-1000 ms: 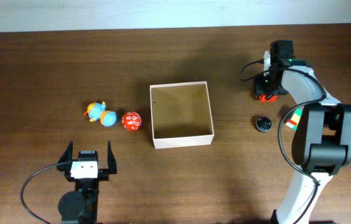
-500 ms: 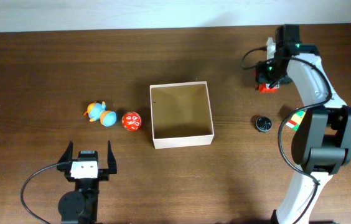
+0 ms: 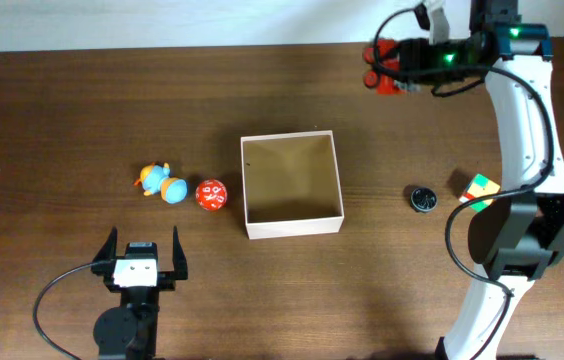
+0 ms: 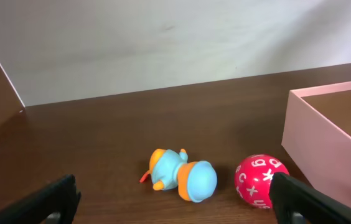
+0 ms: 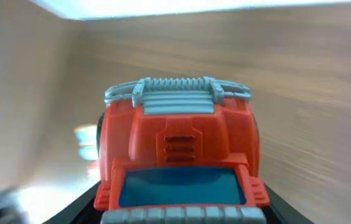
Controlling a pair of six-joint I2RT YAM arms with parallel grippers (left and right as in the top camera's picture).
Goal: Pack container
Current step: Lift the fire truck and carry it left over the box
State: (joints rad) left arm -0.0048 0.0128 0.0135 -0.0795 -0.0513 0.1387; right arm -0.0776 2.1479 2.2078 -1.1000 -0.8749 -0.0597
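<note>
1. At the left, the left jaws are spread wide with nothing between them. They hover well above the near edge of the counter (image 3: 62,120), facing the toys beyond.
2. A blue-and-orange duck toy (image 3: 160,184) lies on its side just past them. A red ball with white letters (image 3: 211,194) lies just beside it, between the duck and the container, with a gap showing on either side. Neither toy is touched.
3. In the middle of the counter the container (image 3: 295,226) stands open. Its tan inside is bare, so nothing is judged to be packed yet.
4. To the right and farther back, a red toy truck (image 3: 387,65) is pinched in the right jaws, which are partly closed around its body. It is held by the far edge of the counter, well apart from the container. In the right wrist view the truck (image 5: 178,168) fills the frame, and the surroundings are too blurred to read.
5. Farther right, a small black round object (image 3: 422,198) and a coloured puzzle cube (image 3: 478,188) lie near each other on the counter, untouched.
6. The step in hand is judged to be the carrying of the first item. Next, the truck is to be brought over the open container, lowered inside its thin walls without striking them, and released by spreading the right jaws.
</note>
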